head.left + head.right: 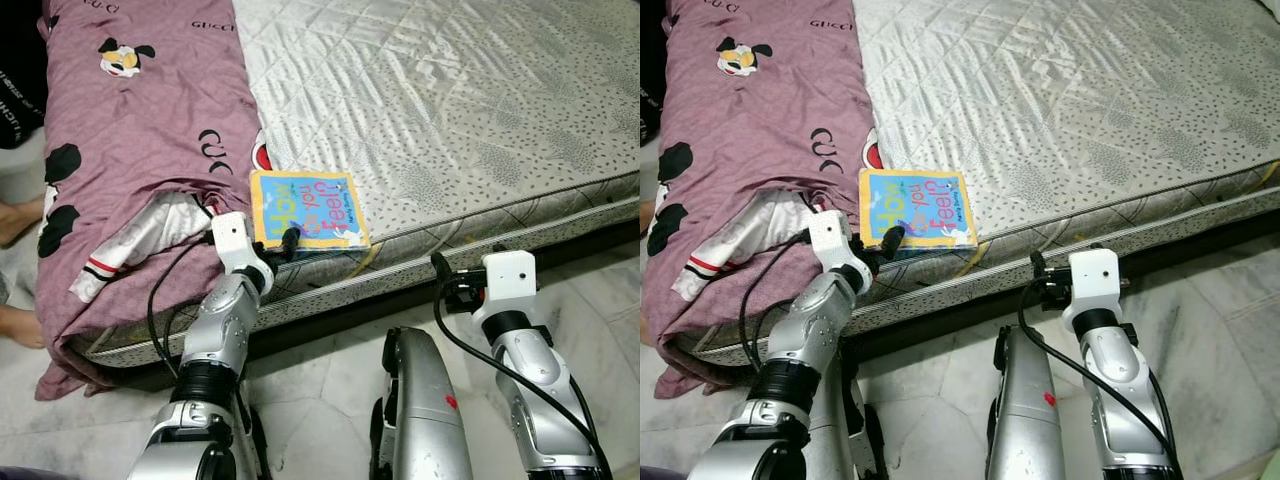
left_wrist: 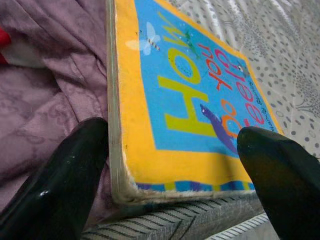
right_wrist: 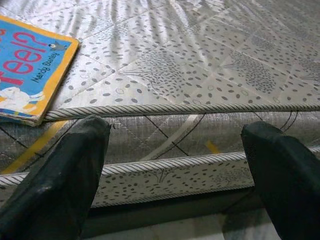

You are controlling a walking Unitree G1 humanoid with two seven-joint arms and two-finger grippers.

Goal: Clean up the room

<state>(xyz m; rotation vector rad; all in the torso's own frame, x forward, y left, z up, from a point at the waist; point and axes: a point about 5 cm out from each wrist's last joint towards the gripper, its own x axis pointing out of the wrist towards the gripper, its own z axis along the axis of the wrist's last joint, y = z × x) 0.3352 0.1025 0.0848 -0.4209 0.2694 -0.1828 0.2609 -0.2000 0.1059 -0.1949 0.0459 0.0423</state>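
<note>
Left gripper [image 2: 172,175] fingers spread wide, straddling the near edge of the yellow-bordered blue board book [image 1: 308,208] on the grey quilted mattress [image 1: 450,110]; right gripper [image 3: 175,165] fingers wide apart, empty, facing the mattress side.

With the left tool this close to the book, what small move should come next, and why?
Probably ease the left tool forward a little and close. Its fingers are open, straddling the near edge of the book, which lies flat at the mattress edge beside the purple cover. The right tool is open at the mattress side.

Book [image 1: 915,209] at mattress [image 1: 1090,110] edge — flat
</note>
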